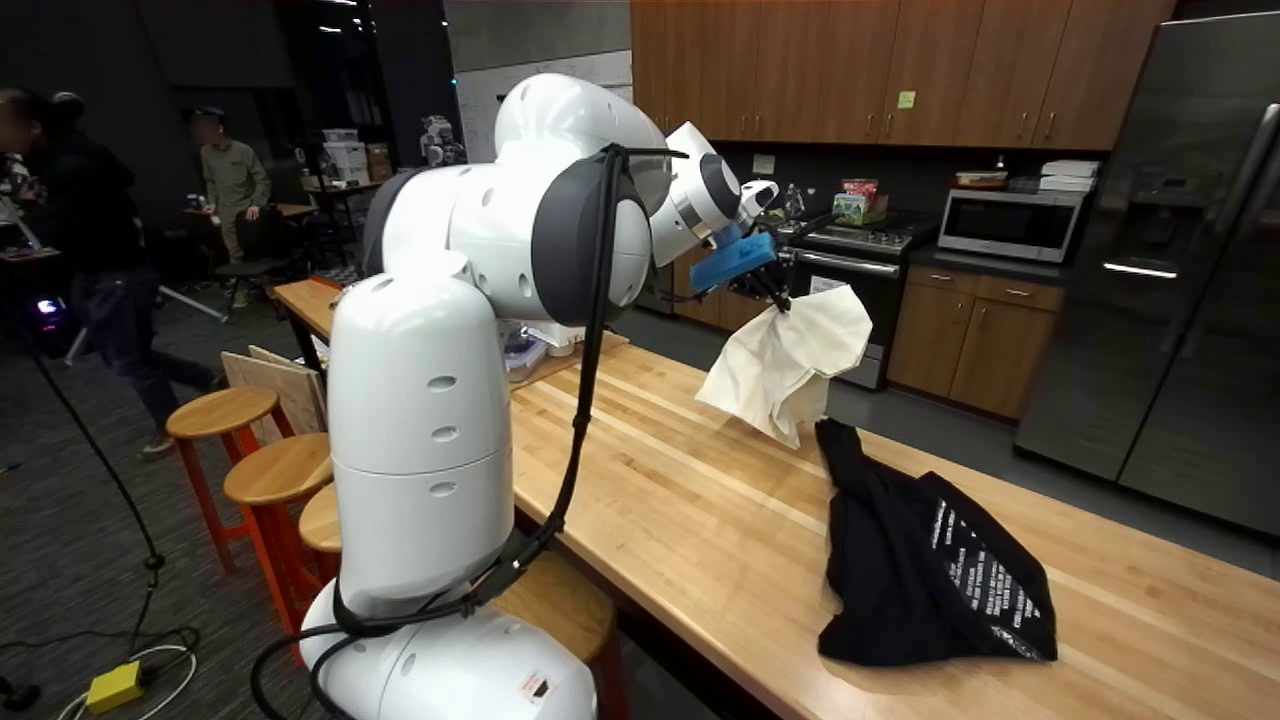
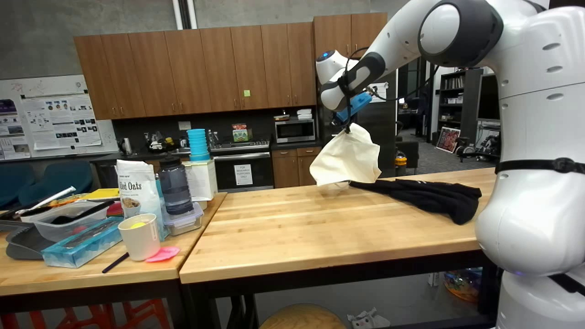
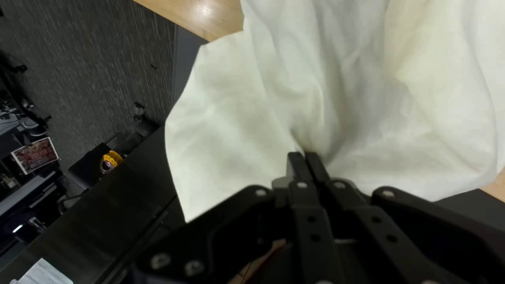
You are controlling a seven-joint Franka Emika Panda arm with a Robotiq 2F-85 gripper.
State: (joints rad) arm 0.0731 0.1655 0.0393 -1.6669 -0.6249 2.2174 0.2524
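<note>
My gripper point(image 3: 302, 154) is shut on a cream cloth point(image 3: 244, 118), pinching one spot, and the cloth fans out in folds from the fingertips. In both exterior views the gripper point(image 1: 782, 303) point(image 2: 348, 130) is raised above the far side of the wooden table point(image 1: 640, 480), and the cloth point(image 1: 785, 365) point(image 2: 345, 157) hangs down from it. I cannot tell whether the cloth's lower edge touches the table. A black garment with white print point(image 1: 920, 570) lies crumpled on the table just beside the hanging cloth; it also shows in an exterior view point(image 2: 429, 196).
A second table at the side holds a dark bottle point(image 2: 175, 185), an oats bag point(image 2: 137, 192), a cream mug point(image 2: 139, 237), a blue box point(image 2: 84, 242), a plastic container point(image 2: 185, 221) and stacked blue cups point(image 2: 198, 144). Stools point(image 1: 280, 470) stand along the table's near side. A fridge point(image 1: 1160, 260) stands beyond.
</note>
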